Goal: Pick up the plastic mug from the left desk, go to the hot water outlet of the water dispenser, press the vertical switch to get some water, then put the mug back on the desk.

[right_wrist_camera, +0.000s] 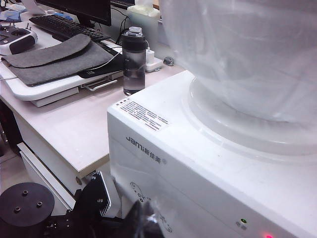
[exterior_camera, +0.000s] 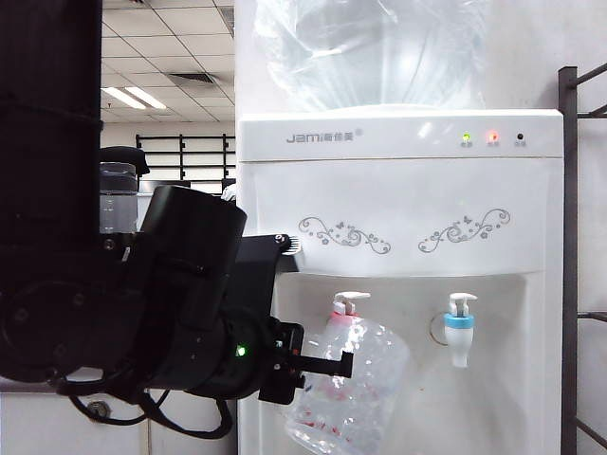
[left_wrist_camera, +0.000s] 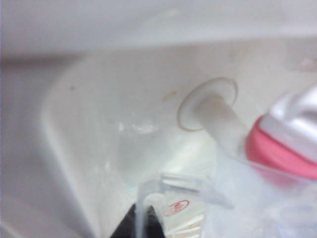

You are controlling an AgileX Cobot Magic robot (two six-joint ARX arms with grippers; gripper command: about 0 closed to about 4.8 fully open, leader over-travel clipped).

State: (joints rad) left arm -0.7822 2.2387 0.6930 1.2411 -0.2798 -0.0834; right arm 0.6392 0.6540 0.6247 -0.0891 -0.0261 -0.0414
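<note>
Resting between left fingers (exterior_camera: 327,363): plastic mug (exterior_camera: 365,389).

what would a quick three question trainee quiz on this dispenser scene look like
1. True or false: the plastic mug sits under the blue-collared tap.
2. Which arm holds the mug: A) left B) right C) neither?
3. Fill in: the indicator lights on the water dispenser glow green and ____.

Key:
1. False. It is tilted under the hot water outlet, the red-collared tap.
2. A. The left gripper has its fingers shut on the mug's handle; the right gripper is out of view.
3. Red.
</note>
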